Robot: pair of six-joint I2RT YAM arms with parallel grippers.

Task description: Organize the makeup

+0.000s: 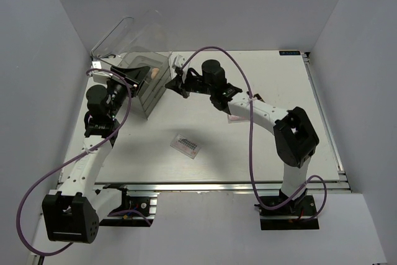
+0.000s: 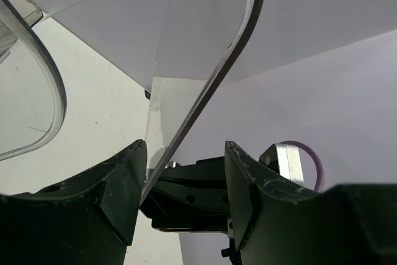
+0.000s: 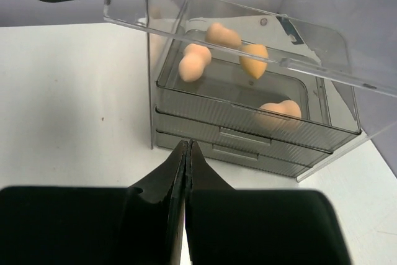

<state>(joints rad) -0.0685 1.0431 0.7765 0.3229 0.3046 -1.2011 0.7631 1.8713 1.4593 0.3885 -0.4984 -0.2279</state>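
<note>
Four tan sponges [image 3: 194, 63] lie in the top compartment of the clear drawer box [image 3: 248, 136], whose lid [image 3: 322, 72] stands raised. My left gripper [image 2: 186, 153] is open with the lid's edge [image 2: 211, 85] between its jaws, against the left finger. In the top view it [image 1: 138, 74] is at the box [image 1: 152, 88]. My right gripper [image 3: 187, 147] is shut and empty, just in front of the drawers; in the top view it [image 1: 173, 82] is right of the box. One clear palette [image 1: 186, 145] lies mid-table. A pinkish palette [image 1: 236, 116] peeks out under the right arm. No lipstick tubes show.
The raised lid [image 1: 133, 35] juts up and back at the far left. The right arm [image 1: 260, 113] crosses the middle of the table. The left arm [image 1: 93, 147] runs along the left edge. Grey walls close in on three sides.
</note>
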